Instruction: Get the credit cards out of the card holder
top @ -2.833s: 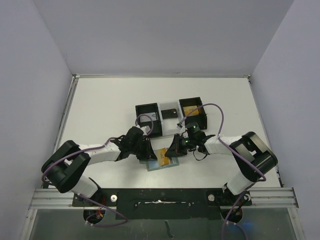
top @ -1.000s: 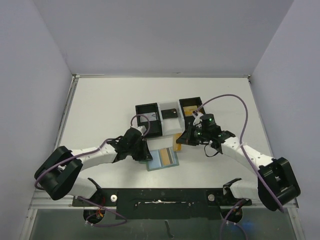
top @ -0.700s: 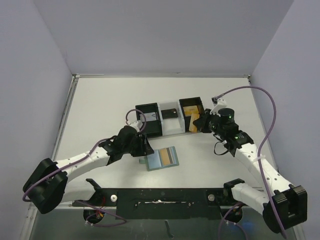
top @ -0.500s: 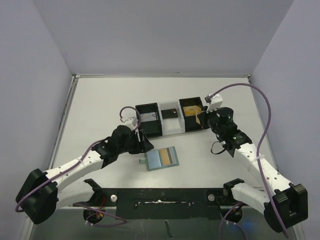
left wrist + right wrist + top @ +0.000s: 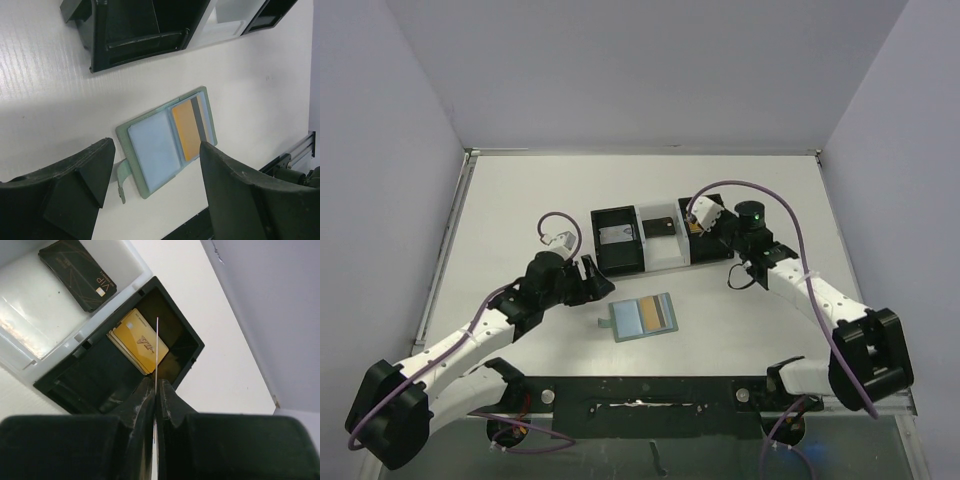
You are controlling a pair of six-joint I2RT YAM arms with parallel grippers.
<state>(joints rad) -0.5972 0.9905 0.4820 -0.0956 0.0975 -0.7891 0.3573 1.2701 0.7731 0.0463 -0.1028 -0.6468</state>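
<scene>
The sage-green card holder (image 5: 642, 316) lies open on the table, pale blue inside (image 5: 152, 145). A gold-orange credit card (image 5: 186, 130) with a dark stripe sits in its pocket. My left gripper (image 5: 596, 281) hangs to the left of the holder and above it. In the left wrist view this gripper (image 5: 157, 152) is open and holds nothing. My right gripper (image 5: 155, 384) is shut on a thin card (image 5: 157, 347) seen edge-on. It hovers over the right black box (image 5: 711, 252), where gold cards (image 5: 140, 346) lie stacked.
Three bins stand in a row behind the holder: a left black box (image 5: 605, 262), a white middle tray (image 5: 672, 256) with a dark card (image 5: 660, 227) in it, and the right black box (image 5: 192, 347). The holder's strap (image 5: 120, 177) sticks out on the left.
My left gripper opened and drew back leftward from the card holder. My right gripper carried a card from the holder up to the right black box.
</scene>
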